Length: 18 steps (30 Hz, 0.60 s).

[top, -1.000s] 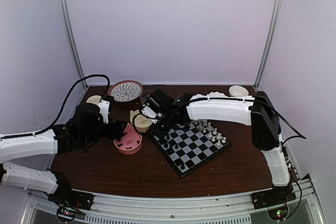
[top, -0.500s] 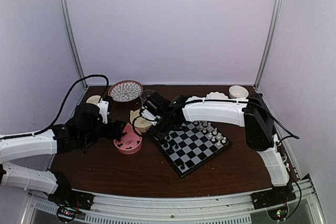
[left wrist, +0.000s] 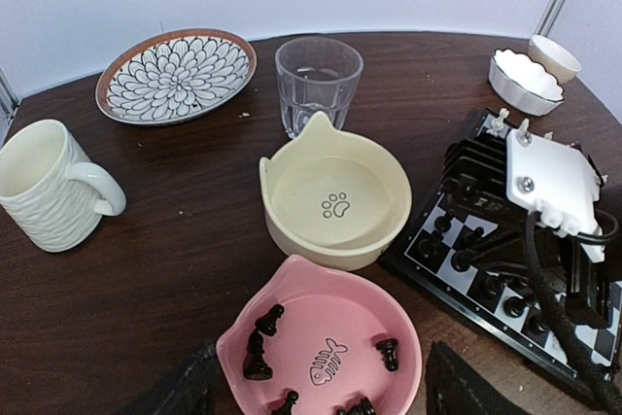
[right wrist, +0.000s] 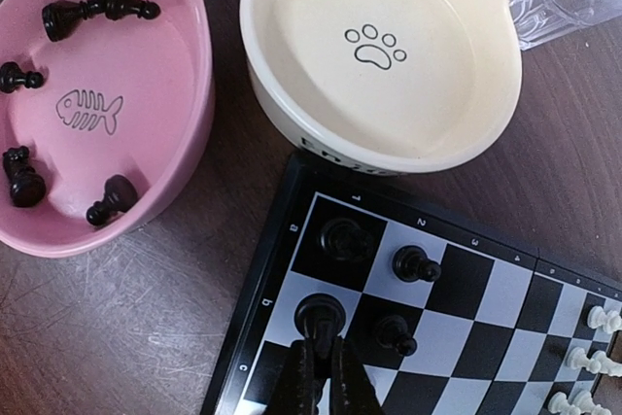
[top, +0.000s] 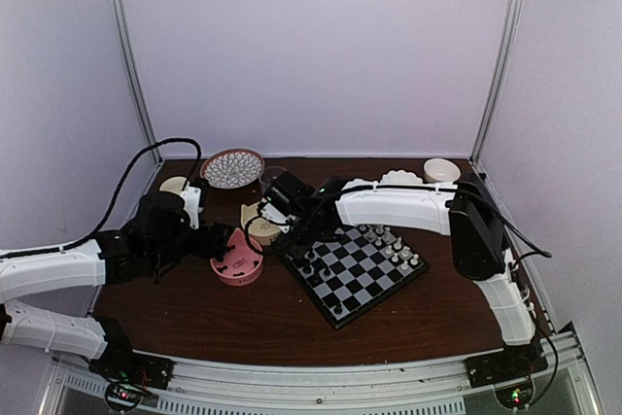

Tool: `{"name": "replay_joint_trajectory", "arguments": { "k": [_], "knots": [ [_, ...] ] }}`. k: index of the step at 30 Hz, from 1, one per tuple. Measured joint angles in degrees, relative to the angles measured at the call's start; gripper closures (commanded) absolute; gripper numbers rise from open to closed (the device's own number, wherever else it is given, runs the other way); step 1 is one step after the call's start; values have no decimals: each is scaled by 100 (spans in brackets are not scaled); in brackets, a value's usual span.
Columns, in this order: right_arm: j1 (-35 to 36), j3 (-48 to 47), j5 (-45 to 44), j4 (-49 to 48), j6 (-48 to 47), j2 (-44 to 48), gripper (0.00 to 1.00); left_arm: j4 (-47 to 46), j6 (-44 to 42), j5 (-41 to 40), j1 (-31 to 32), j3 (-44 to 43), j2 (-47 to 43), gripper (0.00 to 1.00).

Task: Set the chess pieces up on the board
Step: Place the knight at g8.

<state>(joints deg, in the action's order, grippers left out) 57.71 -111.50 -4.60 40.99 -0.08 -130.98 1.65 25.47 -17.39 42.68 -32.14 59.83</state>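
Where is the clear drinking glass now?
In the left wrist view the glass stands upright just behind the cream paw-print bowl, right of the patterned plate.

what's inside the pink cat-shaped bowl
Several black chess pieces lie loose in the pink bowl around a fish-bone drawing. Part of it runs out of frame in each wrist view, so no exact count.

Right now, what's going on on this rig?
Chess setup, partway done. The right gripper is shut, its tips at a black piece standing near a corner of the board; whether it grips that piece is unclear. A few more stand on nearby squares. The left gripper hovers open over the pink bowl, which holds several loose black pieces. The cream bowl is empty. White pieces stand on the board's other side.
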Motion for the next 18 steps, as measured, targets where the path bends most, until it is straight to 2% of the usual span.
{"name": "replay_joint_trajectory", "arguments": {
  "k": [12, 18],
  "knots": [
    [0, -15, -24, 52, -24, -155, 97, 17, 0, -2, -15, 2, 0, 27],
    [0, -76, -42, 74, -46, -192, 91, 20, 0, 0, -15, 2, 0, 27]
  ]
}}
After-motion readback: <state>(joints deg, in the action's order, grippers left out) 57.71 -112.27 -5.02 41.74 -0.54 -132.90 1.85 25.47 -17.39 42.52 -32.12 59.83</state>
